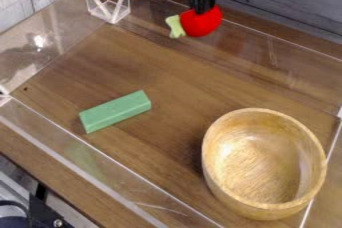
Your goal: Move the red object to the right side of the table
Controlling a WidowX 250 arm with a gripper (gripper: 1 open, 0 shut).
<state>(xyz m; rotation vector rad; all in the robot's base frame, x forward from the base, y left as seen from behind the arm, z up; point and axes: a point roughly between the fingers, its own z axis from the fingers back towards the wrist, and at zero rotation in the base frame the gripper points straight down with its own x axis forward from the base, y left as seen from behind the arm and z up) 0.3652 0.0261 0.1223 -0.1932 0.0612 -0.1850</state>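
The red object (202, 22), a small red ball with a green-yellow stem piece on its left, hangs just above the back middle of the brown wood-grain table (174, 82). My gripper (201, 8) comes down from the top edge and is shut on the top of the red object. Only the dark lower part of the gripper shows; the arm above it is out of frame.
A green rectangular block (115, 111) lies left of centre. A wooden bowl (265, 162) stands at the front right. Low clear plastic walls edge the table, with a clear folded piece (107, 4) at the back left corner.
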